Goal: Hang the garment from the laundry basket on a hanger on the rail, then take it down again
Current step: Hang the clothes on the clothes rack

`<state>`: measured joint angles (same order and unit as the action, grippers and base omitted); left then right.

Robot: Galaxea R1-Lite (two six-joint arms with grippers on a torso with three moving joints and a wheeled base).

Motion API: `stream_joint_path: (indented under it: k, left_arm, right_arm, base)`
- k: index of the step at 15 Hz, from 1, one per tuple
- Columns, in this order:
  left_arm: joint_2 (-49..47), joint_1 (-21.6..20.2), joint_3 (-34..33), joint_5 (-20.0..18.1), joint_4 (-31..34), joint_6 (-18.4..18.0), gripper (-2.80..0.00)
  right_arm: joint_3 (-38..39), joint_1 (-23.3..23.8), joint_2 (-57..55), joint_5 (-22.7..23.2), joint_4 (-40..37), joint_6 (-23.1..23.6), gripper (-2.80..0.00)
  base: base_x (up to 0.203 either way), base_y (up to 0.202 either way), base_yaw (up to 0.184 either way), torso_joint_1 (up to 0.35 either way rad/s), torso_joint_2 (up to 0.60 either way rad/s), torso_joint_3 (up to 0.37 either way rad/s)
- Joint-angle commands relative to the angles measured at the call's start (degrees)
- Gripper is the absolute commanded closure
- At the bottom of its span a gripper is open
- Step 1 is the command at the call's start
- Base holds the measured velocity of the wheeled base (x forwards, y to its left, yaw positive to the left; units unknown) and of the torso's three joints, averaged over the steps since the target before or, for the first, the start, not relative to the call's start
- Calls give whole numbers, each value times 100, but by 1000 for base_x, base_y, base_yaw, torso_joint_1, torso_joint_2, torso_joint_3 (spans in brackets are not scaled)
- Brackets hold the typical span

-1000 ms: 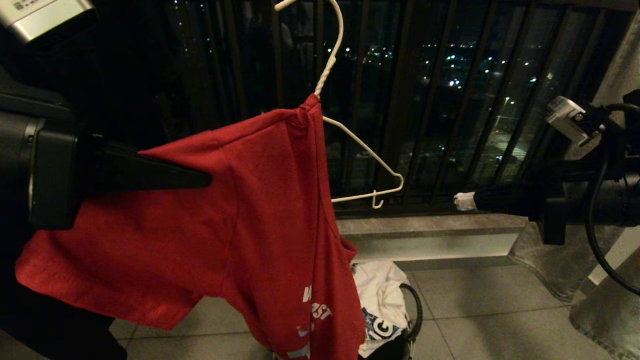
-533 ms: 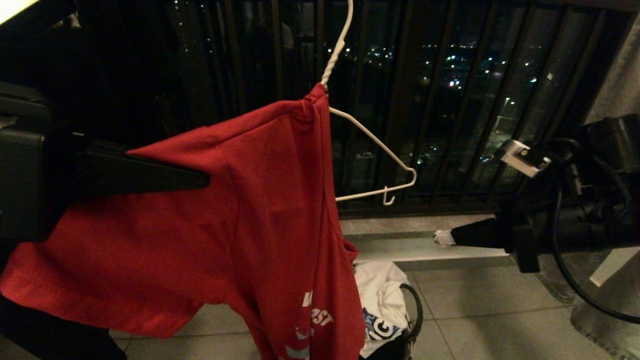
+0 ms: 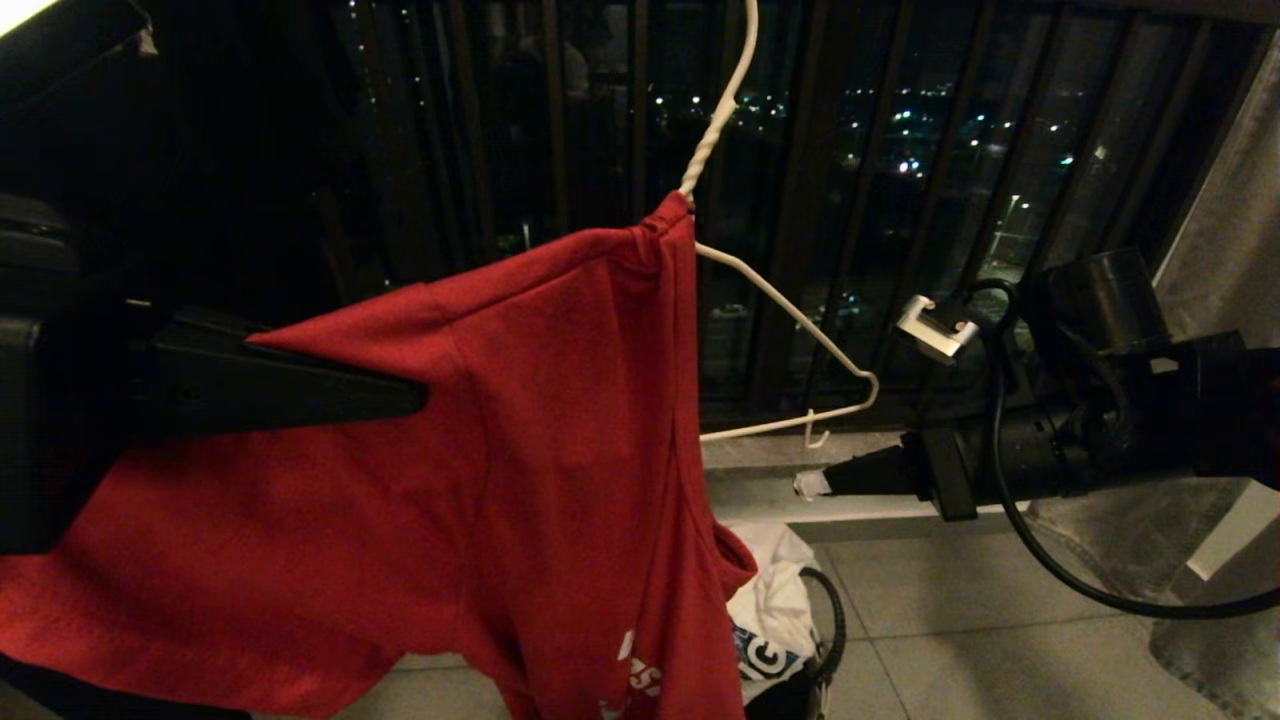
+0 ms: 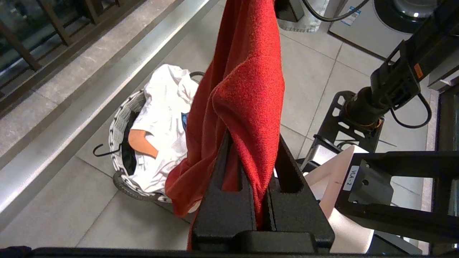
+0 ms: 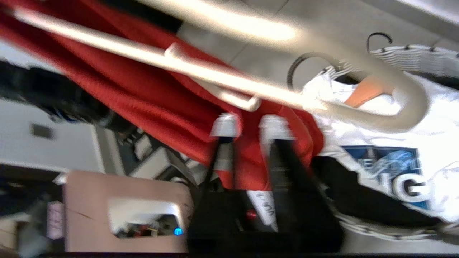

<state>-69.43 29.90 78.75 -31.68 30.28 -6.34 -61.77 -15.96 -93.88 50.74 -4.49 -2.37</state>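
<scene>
Half done at best, I judge: the red shirt covers only one side of the white hanger, the other wire arm bare, and the rail isn't visible. My left gripper is clamped on the shirt's fabric left of the hanger. My right gripper sits just below the hanger's bare tip, jaws slightly apart, holding nothing. The basket is below the hanger.

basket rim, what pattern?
White weave with thin dark stripes on the laundry basket rim, plus black loop handles. Clearest in the left wrist view.
</scene>
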Motion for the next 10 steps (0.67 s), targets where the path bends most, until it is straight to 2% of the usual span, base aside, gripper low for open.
stream_joint_path:
  k: [1,4,10]
  left_arm:
    - [17,9,17,-14,13,-8,0]
    - [-9,7,35,-14,13,-25,0]
    - [-18,7,105,-14,4,-34,0]
  right_arm:
    - [-94,-12,-16,32,-28,-99,-280]
    - [-263,-111,-167,16,-212,-253,-280]
    - [-343,-295,-787,-10,-210,-271,-280]
  base:
    - [0,0,0,0,0,0]
    - [0,0,0,0,0,0]
    - [0,0,0,0,0,0]
